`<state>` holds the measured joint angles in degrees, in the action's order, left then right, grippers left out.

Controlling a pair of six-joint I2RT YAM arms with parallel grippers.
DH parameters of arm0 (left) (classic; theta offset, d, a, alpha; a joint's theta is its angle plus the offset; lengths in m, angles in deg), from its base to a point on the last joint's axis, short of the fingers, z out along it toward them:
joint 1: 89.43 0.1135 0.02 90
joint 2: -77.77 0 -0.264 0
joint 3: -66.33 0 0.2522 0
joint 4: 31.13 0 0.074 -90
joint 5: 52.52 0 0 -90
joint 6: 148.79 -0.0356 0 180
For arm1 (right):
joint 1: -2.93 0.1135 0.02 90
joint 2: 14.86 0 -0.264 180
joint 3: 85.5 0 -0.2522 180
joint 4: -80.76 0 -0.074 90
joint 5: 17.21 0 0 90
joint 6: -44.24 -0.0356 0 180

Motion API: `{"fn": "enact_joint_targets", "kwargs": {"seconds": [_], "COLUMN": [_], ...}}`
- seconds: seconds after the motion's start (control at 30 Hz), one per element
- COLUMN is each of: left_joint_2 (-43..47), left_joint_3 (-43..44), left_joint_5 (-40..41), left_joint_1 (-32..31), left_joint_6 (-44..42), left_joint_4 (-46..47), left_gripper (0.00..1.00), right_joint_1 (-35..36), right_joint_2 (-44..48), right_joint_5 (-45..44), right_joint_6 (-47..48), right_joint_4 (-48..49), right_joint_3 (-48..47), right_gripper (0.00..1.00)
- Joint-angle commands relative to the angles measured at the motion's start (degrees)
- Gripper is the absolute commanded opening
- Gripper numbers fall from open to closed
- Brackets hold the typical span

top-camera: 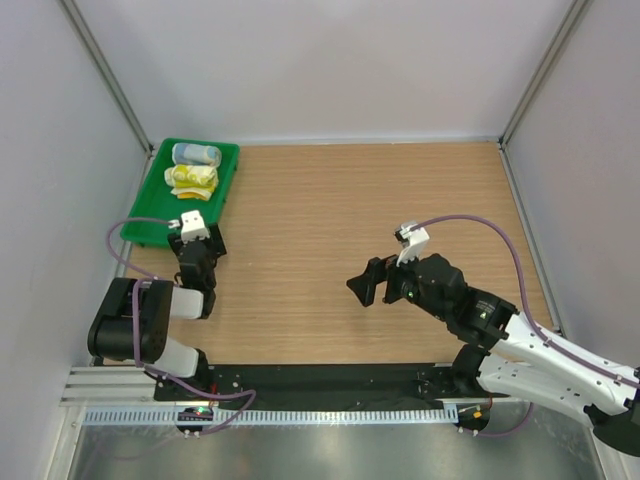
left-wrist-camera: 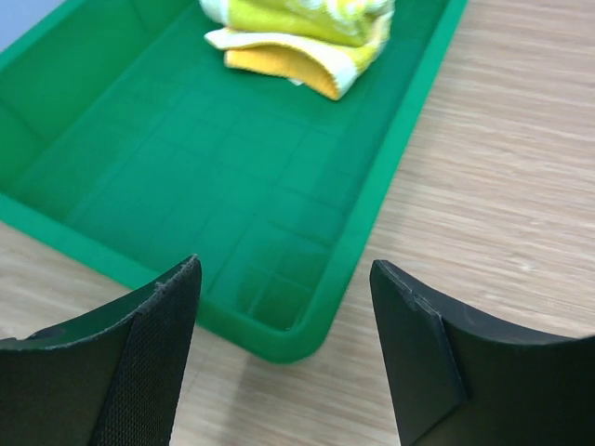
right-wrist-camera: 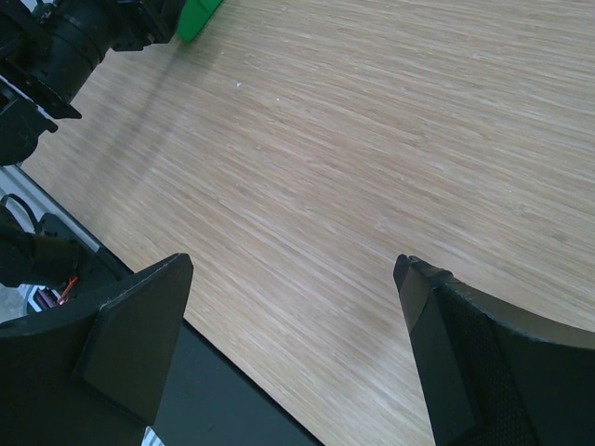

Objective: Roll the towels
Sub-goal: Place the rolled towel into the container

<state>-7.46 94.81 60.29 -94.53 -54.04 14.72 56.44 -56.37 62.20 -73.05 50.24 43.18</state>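
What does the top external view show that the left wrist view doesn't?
Only the top external view shows the light blue towel, apparently rolled, at the far end of the green tray, and the right pincer, open above the wooden table. Only the left wrist view shows the grid on the tray's floor and a loose orange edge of the yellow-green towel. Both show the tray, that yellow-green towel lying in it, and the table.

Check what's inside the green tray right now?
Two towels at the far end: the light blue towel, rolled, and the yellow-green towel bundled just nearer. The rest of the green tray floor shows bare. Anything beneath the towels is covered.
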Motion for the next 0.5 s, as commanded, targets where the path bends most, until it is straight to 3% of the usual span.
{"fn": "enact_joint_targets", "kwargs": {"seconds": [0.0,0.07,0.13,0.3,0.43,0.47], "left_joint_2": [-0.4,-0.3,-0.3,-0.4,-0.3,-0.3], "left_joint_3": [1.5,1.4,1.4,1.3,1.5,1.4], "left_joint_5": [-3.9,-3.8,-3.7,-3.8,-3.7,-3.6], "left_joint_1": [0.4,0.4,0.4,0.3,0.3,0.4], "left_joint_6": [2.0,1.9,2.0,2.0,2.0,2.0], "left_joint_4": [1.2,2.1,2.0,1.9,1.8,1.8], "left_gripper": [0.74,0.77,0.99,1.0,1.0,1.0], "right_joint_1": [0.5,0.9,0.9,0.9,0.9,0.9], "right_joint_2": [-0.8,-1.5,-1.7,-2.3,-2.9,-3.2], "right_joint_5": [-0.5,-0.6,-0.4,-3.7,-9.8,-14.8], "right_joint_6": [0.0,-0.1,0.0,0.3,3.2,3.5], "right_joint_4": [4.5,4.4,4.2,2.2,2.4,2.3], "right_joint_3": [0.3,-0.1,-0.5,-1.6,-1.0,-0.6], "right_gripper": [1.0,1.0,1.0,1.0,1.0,1.0]}}
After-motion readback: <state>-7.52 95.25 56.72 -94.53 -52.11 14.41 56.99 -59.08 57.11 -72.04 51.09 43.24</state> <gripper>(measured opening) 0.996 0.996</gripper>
